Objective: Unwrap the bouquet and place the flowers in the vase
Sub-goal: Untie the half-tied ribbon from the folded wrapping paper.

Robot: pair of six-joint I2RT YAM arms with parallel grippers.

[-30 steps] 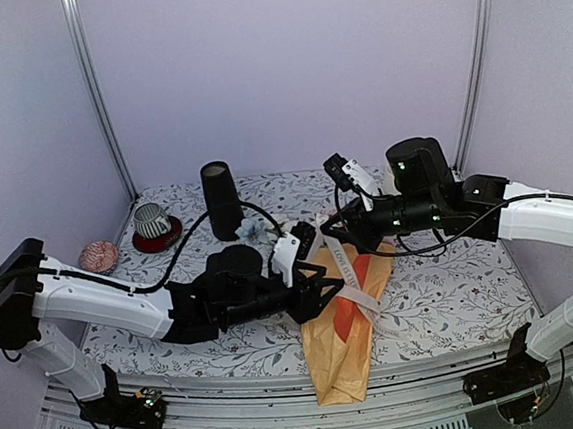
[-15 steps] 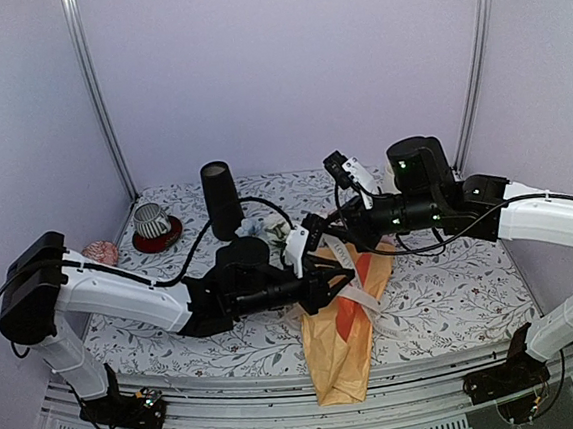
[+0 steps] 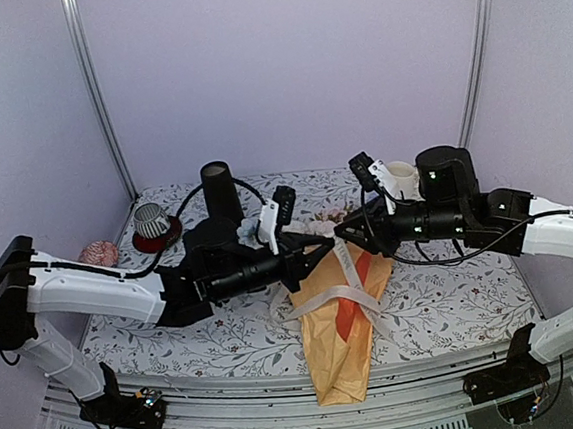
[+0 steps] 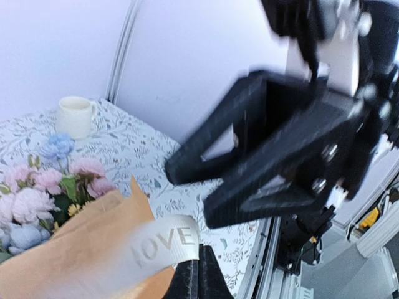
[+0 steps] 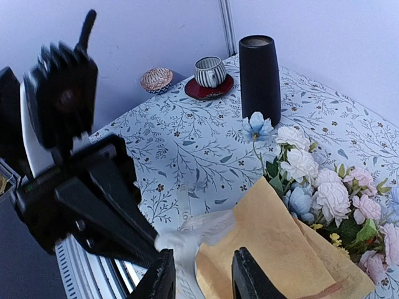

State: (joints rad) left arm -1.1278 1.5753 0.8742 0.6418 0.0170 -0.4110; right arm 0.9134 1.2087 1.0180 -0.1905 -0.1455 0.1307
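The top camera gives me soft, even light from overhead, a little dim. There are faint shadows on the tablecloth (image 3: 435, 302) beneath both arms, and no glare. On the left wrist feed, the right pincer (image 4: 190, 194), just ahead of my left pincer (image 4: 197, 274), is smeared with motion blur. The ribbon (image 4: 162, 243) at the left pincer's tips is soft too, and the flowers (image 4: 37, 193) off to its left read slightly soft. On the right wrist feed, the left pincer (image 5: 156, 249) ahead of the right one is blurred, while the vase (image 5: 260, 78) far beyond it is crisp. The frame posts (image 4: 121, 56) bow slightly towards the edges of both wrist feeds.
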